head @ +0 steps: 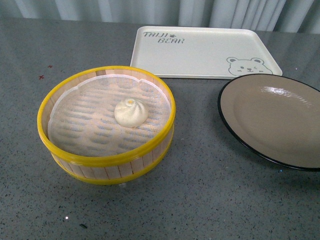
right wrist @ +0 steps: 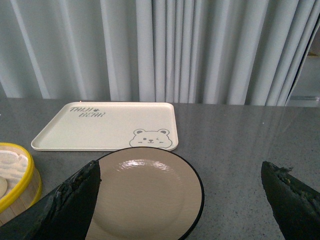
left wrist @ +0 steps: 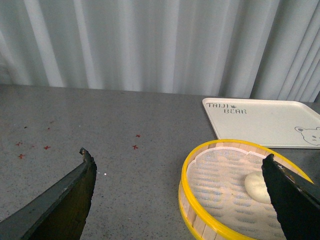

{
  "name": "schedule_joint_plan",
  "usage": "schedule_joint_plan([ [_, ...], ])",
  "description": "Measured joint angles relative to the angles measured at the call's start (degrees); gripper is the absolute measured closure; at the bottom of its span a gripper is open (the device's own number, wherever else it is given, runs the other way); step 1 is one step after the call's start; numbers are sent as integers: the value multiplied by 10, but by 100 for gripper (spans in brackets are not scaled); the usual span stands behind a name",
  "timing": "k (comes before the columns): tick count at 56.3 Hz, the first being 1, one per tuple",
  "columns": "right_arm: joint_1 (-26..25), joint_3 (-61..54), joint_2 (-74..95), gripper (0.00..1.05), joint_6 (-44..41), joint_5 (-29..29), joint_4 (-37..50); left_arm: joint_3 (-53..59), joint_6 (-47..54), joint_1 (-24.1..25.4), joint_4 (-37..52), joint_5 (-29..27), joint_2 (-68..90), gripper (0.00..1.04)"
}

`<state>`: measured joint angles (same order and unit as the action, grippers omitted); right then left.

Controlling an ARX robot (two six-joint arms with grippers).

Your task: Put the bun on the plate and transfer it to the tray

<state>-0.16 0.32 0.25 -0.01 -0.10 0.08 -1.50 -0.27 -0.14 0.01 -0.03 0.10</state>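
Observation:
A cream-white pleated bun (head: pixel 131 112) rests on the liner inside a yellow-rimmed wooden steamer basket (head: pixel 60 150). To its right lies the taupe plate (head: pixel 280 120) with a black rim, holding nothing. Behind both sits the cream tray (head: pixel 200 50) printed with a bear face. Neither arm shows in the front view. My left gripper (left wrist: pixel 180 162) is open, above and short of the steamer basket (left wrist: pixel 200 212), with the bun (left wrist: pixel 256 186) beside its one finger. My right gripper (right wrist: pixel 180 172) is open, held over the near side of the plate (right wrist: pixel 145 200); the tray (right wrist: pixel 100 127) lies beyond it.
Everything stands on a grey speckled tabletop (head: pixel 200 200) with small red marks (left wrist: pixel 135 146) at the far left. A pale pleated curtain (right wrist: pixel 200 50) closes the back. The steamer basket's edge (right wrist: pixel 20 170) also shows beside the plate in the right wrist view.

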Motion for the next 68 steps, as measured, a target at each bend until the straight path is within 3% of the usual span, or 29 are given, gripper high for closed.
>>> schedule_joint_plan([
  [42, 0, 0, 0, 9, 0, 0, 0, 0, 0, 0, 0, 0, 0, 7],
  [44, 0, 0, 0, 9, 0, 0, 0, -2, -5, -7, -6, -22, 6, 7],
  [48, 0, 0, 0, 9, 0, 0, 0, -19, -55, -50, -23, -155, 70, 7],
  [51, 0, 0, 0, 9, 0, 0, 0, -31, -86, -70, 12, -212, 143, 7],
  [59, 0, 0, 0, 9, 0, -1, 0, -85, -129, -93, 138, -202, 334, 7],
  [68, 0, 0, 0, 9, 0, 0, 0, -179, -160, -109, 209, -136, 548, 7],
])
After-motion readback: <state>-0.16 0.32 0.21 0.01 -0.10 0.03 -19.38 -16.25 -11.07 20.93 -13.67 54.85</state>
